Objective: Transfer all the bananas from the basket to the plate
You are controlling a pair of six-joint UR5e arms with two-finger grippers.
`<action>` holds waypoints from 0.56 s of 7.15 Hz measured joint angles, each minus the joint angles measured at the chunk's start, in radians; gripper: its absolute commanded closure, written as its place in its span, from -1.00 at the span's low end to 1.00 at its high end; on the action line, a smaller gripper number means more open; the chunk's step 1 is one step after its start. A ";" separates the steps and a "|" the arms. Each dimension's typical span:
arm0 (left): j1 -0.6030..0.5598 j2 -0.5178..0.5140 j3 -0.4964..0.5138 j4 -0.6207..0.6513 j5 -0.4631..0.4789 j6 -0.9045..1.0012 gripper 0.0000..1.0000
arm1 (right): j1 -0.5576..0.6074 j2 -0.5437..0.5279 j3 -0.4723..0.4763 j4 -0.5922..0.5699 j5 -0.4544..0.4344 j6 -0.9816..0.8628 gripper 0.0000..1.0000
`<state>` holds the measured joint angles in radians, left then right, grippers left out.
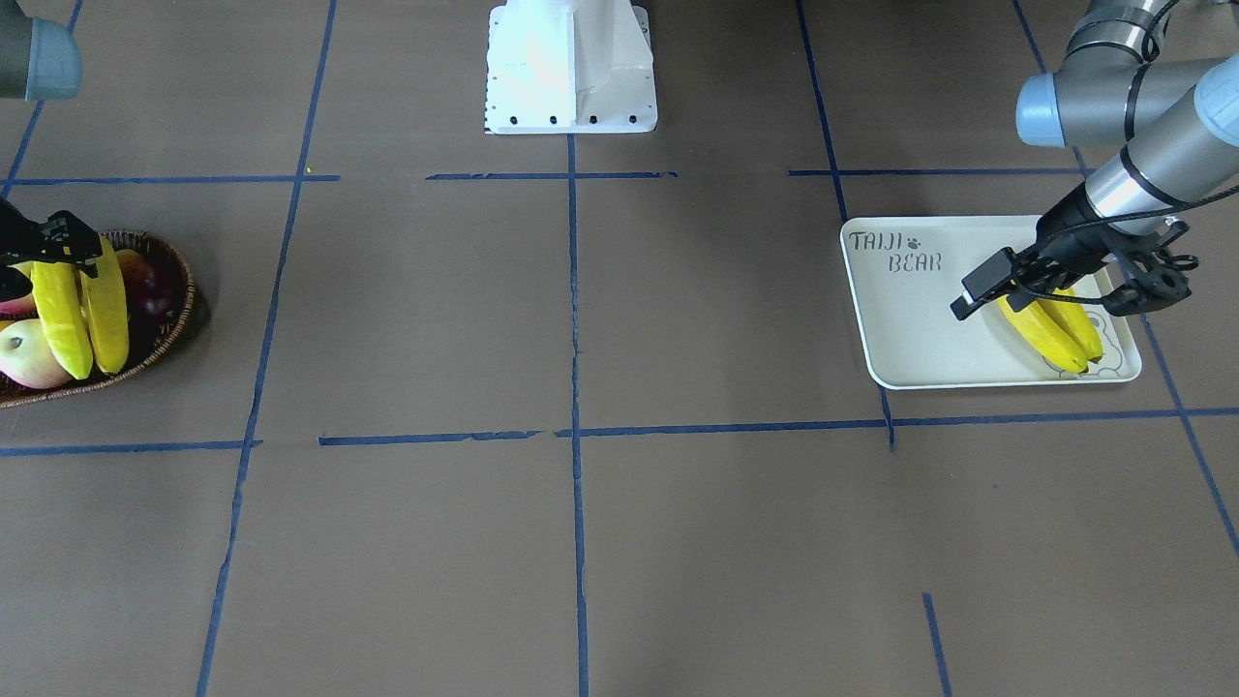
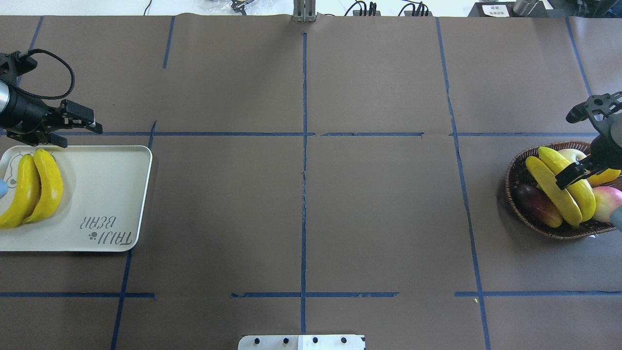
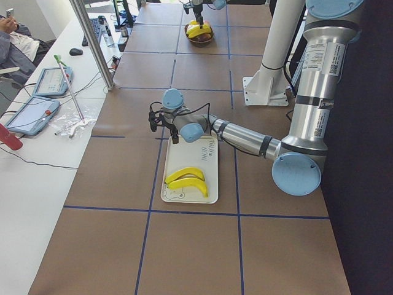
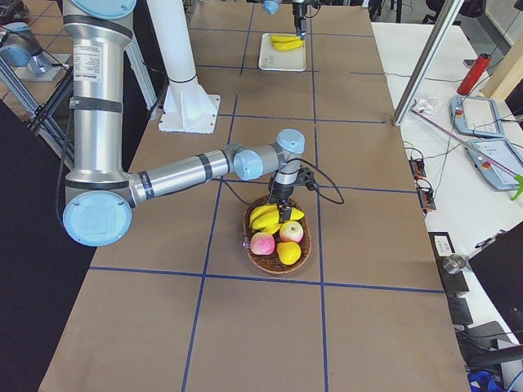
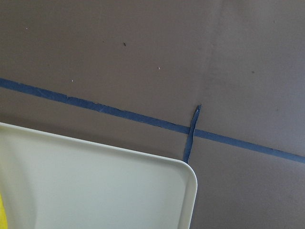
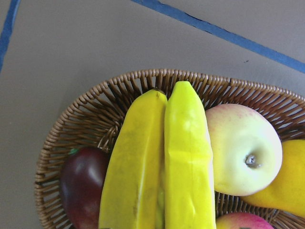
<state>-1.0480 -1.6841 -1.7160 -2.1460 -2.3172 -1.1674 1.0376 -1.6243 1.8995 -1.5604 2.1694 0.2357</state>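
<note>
At the left edge of the overhead view we see the plate (image 2: 107,184), an off-white tray lettered TAIJI BEAR. Two bananas (image 2: 48,187) lie side by side and touching in its left part, over the printed bear outline. Just above them in that frame hangs the left gripper (image 2: 73,135), level with the plate's upper rim, its fingers apart and holding nothing. Its wrist view shows only a rounded plate corner, a sliver of banana and blue tape (image 5: 143,119) on the brown table (image 2: 301,218).

At the far right of the same view sits the basket (image 2: 509,189), woven brown wicker. The other two bananas (image 2: 559,198) lie pressed together lengthwise across its middle. The right gripper (image 2: 568,177) is low over them, with one dark finger lying across the yellow skin. Its fingers are apart. Beside these bananas lie a dark red fruit (image 6: 83,186), a pale fruit (image 6: 243,148), a yellow fruit (image 6: 286,181) and a red-and-cream fruit (image 2: 607,201).
</note>
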 measured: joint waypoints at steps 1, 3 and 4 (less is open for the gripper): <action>0.000 0.000 0.001 0.000 0.001 0.000 -1.00 | 0.000 0.002 0.002 -0.001 0.006 0.002 -0.77; 0.000 0.000 0.003 0.000 0.001 0.000 -1.00 | 0.000 0.025 0.013 -0.011 0.009 0.013 -0.75; 0.000 0.000 0.005 0.000 0.001 0.000 -1.00 | 0.000 0.026 0.016 -0.016 0.005 0.012 -0.74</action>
<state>-1.0477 -1.6839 -1.7111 -2.1460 -2.3163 -1.1673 1.0378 -1.5982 1.9153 -1.5768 2.1742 0.2472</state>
